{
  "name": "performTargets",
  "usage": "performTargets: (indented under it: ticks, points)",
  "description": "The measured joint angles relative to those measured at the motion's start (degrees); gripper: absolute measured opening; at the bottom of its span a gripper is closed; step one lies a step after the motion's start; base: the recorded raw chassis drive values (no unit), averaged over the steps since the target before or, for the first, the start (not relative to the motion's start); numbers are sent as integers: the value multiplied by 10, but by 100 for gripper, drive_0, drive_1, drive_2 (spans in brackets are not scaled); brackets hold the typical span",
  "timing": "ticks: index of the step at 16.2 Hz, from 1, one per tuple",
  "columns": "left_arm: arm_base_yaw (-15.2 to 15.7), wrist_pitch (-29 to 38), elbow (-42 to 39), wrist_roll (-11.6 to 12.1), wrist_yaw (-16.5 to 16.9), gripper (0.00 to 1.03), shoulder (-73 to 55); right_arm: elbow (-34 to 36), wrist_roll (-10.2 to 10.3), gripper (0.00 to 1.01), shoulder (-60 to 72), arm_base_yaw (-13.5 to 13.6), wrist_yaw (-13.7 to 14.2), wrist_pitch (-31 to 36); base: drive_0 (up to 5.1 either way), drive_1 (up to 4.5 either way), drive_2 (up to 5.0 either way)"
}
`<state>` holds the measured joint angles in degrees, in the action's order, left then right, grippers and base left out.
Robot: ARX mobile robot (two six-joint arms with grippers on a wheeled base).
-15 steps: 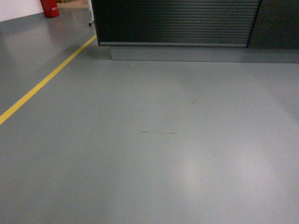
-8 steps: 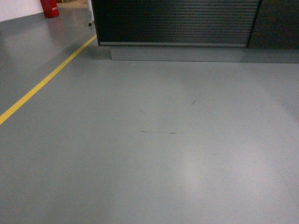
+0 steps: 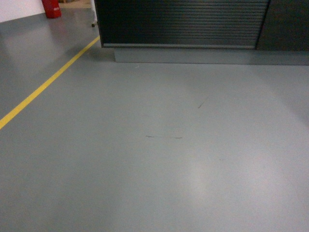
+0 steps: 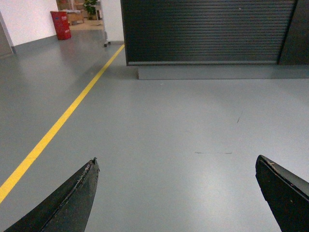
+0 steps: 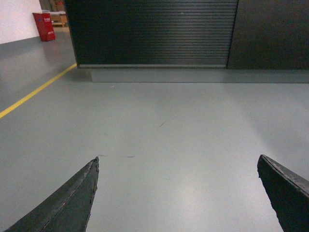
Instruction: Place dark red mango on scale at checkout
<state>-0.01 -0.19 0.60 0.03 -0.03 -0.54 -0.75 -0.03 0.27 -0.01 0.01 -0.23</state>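
Across the grey floor (image 3: 159, 159), the checkout (image 3: 183, 23) is seen with its ribbed dark front above a grey base, a yellow line (image 3: 46, 84) running leftward. Left gripper (image 4: 176, 193) and right gripper (image 5: 178, 193) are held with jaws wide apart, nothing between them. Neither mango nor scale is shown in any view.

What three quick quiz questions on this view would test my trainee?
1. True or false: the left gripper holds the mango.
2. The yellow line on the floor runs on which side of the head view? A) left B) right C) centre
3. Fill in: the front of the checkout is ribbed and stands on a ____ base.

Key: 1 false, both it and the right gripper are open and empty, no mango in view; 2 A; 3 grey.
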Motion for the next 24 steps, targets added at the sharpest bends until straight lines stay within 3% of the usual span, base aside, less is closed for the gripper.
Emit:
performTargets:
  ticks: [6,24]
  points:
    - [0,0,0,0,0,98,0,0,0,98,0,0,0,0,0,0,0]
    - [0,-3,0,0,0,98,0,0,0,98,0,0,0,-1,4,435,-428]
